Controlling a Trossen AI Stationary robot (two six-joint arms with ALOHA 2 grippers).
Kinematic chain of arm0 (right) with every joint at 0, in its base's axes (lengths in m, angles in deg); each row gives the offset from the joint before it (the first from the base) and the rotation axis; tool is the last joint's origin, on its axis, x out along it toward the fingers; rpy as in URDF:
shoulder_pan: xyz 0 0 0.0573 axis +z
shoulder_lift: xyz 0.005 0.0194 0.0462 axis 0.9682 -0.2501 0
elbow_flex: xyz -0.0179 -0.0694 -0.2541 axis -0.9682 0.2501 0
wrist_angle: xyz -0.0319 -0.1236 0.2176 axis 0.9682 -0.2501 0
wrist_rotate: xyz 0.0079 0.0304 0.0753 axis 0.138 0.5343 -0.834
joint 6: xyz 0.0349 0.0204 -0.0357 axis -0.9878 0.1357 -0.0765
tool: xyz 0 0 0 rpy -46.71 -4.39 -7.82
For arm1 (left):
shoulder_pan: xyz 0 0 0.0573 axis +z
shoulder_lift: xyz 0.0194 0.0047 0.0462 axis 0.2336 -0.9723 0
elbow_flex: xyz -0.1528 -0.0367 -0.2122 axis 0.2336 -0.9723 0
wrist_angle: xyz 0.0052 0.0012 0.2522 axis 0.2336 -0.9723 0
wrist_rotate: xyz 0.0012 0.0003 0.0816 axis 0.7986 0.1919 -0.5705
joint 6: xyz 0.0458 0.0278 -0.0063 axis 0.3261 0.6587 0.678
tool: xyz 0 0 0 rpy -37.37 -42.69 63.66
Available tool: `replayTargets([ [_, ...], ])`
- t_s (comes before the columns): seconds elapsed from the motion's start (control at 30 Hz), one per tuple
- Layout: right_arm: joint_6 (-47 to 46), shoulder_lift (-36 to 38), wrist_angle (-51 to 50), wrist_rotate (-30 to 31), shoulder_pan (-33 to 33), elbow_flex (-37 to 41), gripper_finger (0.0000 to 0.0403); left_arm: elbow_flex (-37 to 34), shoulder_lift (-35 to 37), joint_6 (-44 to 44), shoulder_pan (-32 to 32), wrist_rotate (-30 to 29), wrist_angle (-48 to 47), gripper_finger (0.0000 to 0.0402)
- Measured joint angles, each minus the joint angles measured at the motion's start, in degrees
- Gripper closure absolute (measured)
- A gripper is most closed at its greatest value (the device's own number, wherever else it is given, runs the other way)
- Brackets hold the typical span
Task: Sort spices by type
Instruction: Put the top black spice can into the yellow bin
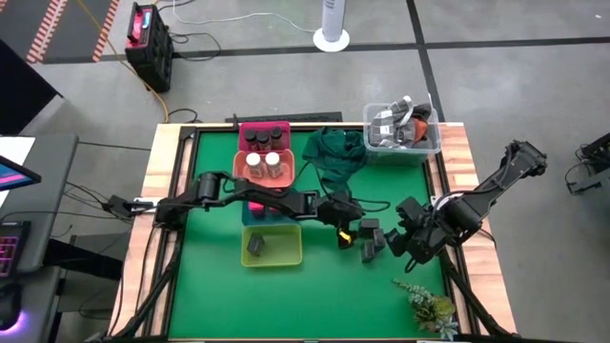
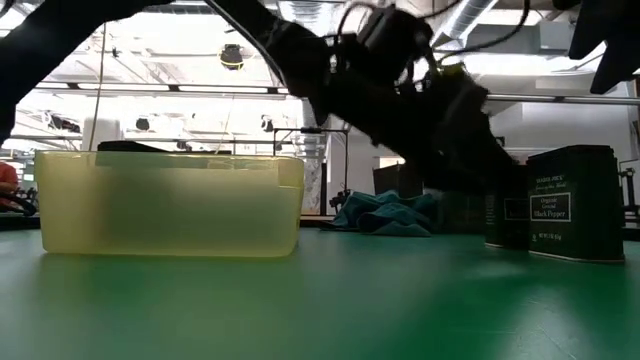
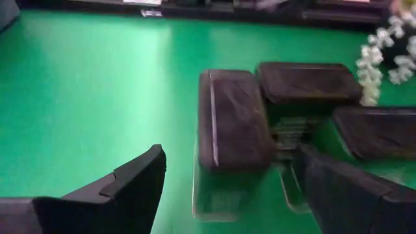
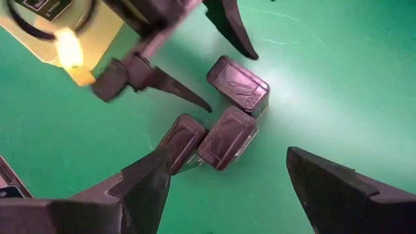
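Note:
Three dark grey spice boxes [image 1: 372, 238] stand together on the green table right of centre; they also show in the right wrist view [image 4: 227, 133]. My left gripper [image 3: 231, 156] is open and low over them, its fingers on either side of the nearest box [image 3: 234, 120] without touching it. My right gripper [image 4: 229, 155] is open and hovers just right of the group [image 1: 408, 243]. A fourth dark box [image 1: 255, 245] lies in the yellow tray [image 1: 286, 257]. Dark jars [image 1: 264, 136] and white-capped jars [image 1: 264, 162] stand in the pink and red trays.
A dark green cloth [image 1: 334, 152] lies crumpled behind the boxes. A clear bin [image 1: 434, 143] with odds and ends sits at the far right corner, and a small plant [image 1: 434, 307] at the near right. Open green table lies near the left and front edges.

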Motion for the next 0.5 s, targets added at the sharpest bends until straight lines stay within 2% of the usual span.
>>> replayTargets([
  [0.17, -0.9, 0.0, 0.1, 0.0, 0.0, 0.0, 0.0076, 0.2, -1.0, -1.1, -0.9, -3.5, 1.0, 0.0081],
  [0.33, -1.0, 0.0, -0.1, 0.2, 0.0, 0.0, 0.0076, 0.2, -0.9, 2.9, -1.1, -5.5, 1.5, 0.0082],
  [0.5, -1.0, 0.0, 0.0, 0.2, 0.0, 0.0, 0.0076, 0.2, -0.9, 2.5, -1.1, -5.3, 2.2, 0.0119],
])
